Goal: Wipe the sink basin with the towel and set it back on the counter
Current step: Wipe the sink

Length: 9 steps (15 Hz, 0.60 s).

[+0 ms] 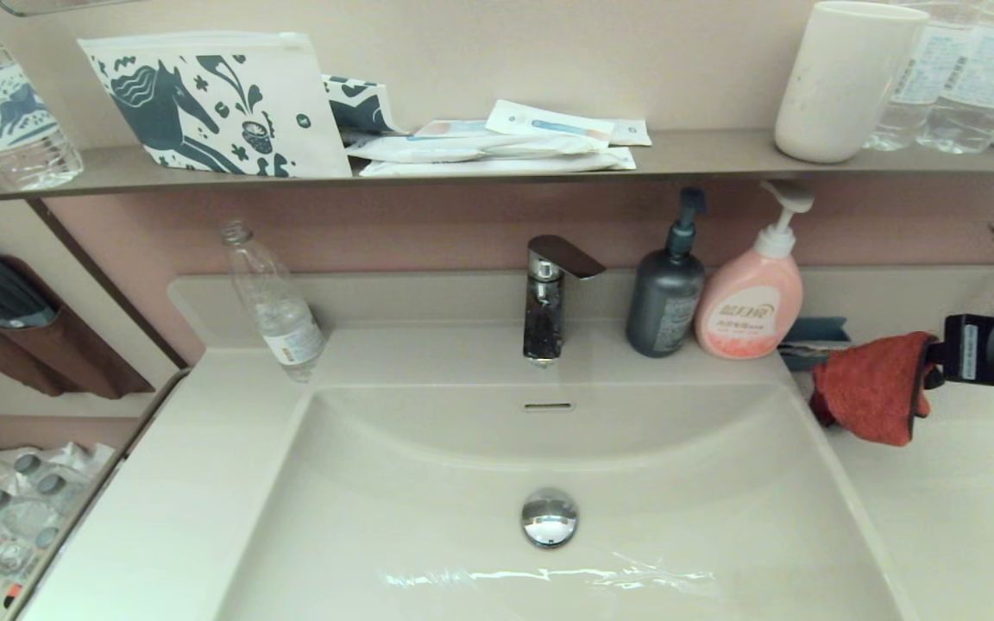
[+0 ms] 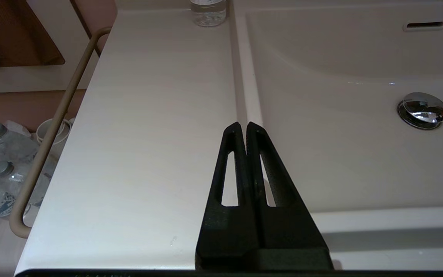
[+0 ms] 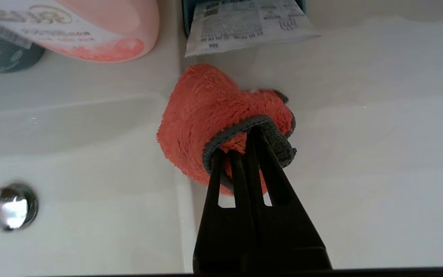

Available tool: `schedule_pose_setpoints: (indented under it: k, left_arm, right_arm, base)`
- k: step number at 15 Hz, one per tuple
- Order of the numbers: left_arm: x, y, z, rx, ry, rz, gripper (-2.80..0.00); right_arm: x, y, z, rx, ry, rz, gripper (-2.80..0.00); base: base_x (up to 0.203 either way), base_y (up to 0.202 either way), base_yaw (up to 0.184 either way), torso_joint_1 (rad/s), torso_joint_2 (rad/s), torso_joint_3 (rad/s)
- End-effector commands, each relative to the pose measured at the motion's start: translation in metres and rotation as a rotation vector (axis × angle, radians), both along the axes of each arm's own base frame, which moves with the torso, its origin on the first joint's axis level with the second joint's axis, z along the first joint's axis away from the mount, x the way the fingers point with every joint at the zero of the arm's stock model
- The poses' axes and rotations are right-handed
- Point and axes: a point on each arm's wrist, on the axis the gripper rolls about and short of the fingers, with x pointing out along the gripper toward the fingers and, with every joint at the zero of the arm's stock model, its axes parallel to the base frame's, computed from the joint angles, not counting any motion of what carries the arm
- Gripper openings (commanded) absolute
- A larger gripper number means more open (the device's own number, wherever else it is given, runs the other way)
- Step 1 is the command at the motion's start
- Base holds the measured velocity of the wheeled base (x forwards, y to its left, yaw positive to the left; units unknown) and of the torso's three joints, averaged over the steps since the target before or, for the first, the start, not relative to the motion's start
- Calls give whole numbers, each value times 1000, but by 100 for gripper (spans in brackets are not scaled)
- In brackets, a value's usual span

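The orange-red towel (image 1: 872, 388) with its dark grey edge hangs bunched in the air over the counter (image 1: 954, 509), just right of the sink basin's (image 1: 428, 483) right rim. My right gripper (image 1: 933, 373) is shut on the towel (image 3: 210, 115), its tips buried in the folds (image 3: 240, 140). The basin's chrome drain plug (image 1: 549, 516) and overflow slot (image 1: 548, 405) are uncovered. My left gripper (image 2: 242, 127) is shut with nothing in it, low over the counter by the basin's left rim; it does not show in the head view.
A chrome faucet (image 1: 549, 297), a dark grey pump bottle (image 1: 665, 297) and a pink pump bottle (image 1: 751, 302) stand on the back ledge. A teal pack (image 1: 816, 336) lies behind the towel. A clear plastic bottle (image 1: 277, 306) stands at the back left. A shelf (image 1: 462, 164) overhangs above.
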Motion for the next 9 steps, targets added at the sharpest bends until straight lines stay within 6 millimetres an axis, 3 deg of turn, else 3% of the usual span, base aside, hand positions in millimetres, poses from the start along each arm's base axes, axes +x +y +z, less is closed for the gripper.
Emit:
schedule_pose_setpoints:
  k: [1,3,9]
  left_arm:
    - [0,0,0,0,1,0,-280]
    - [0,0,0,0,1,0,-280]
    - [0,0,0,0,1,0,-280]
  right_arm:
    - [16,7,-22,3,26,12,-280]
    - [21,8,-38,0,66,5,-280]
    - [36,1,-57,-37,127,-61,-280]
  base:
    - [0,0,0,0,0,0]
    - [0,0,0,0,0,0]
    - [0,0,0,0,0,0]
